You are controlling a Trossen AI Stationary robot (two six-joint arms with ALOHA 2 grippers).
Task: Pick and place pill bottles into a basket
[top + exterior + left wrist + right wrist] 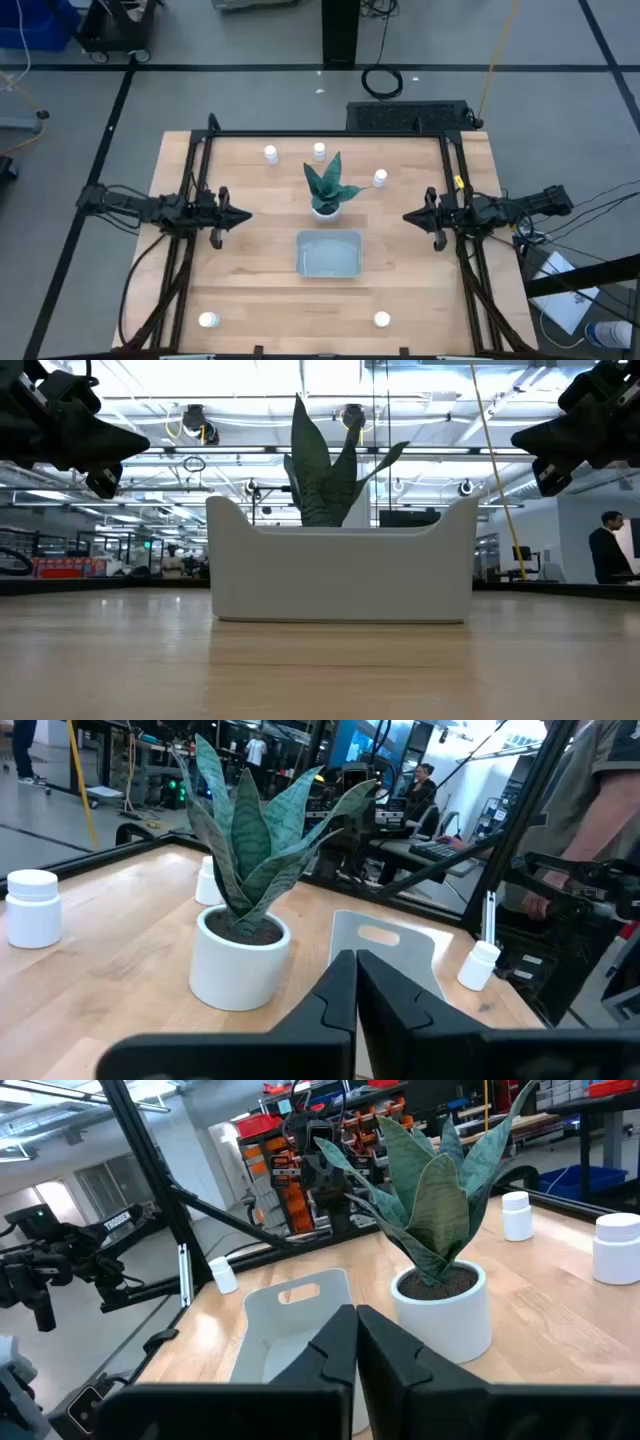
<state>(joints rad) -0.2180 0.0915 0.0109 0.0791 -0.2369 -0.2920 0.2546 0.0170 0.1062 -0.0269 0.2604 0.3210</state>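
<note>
Five white pill bottles stand upright on their bases on the wooden table: three at the far side point(270, 153), point(319, 151), point(380, 178) and two near the front edge point(208, 320), point(381, 320). The pale grey-blue basket point(329, 253) sits flat at the table's middle, nothing in it. My left gripper point(245, 214) hovers above the table to the left of the basket, shut and empty; its fingertips point(355, 962) meet. My right gripper point(408, 216) hovers to the right, shut and empty, fingertips point(355, 1316) together. Both point at the table's middle.
A small white pot with a green spiky plant point(327, 192) stands just beyond the basket, between the two grippers. Black frame rails run along the table's left, right and far edges. People show in the room beyond the table point(605, 550).
</note>
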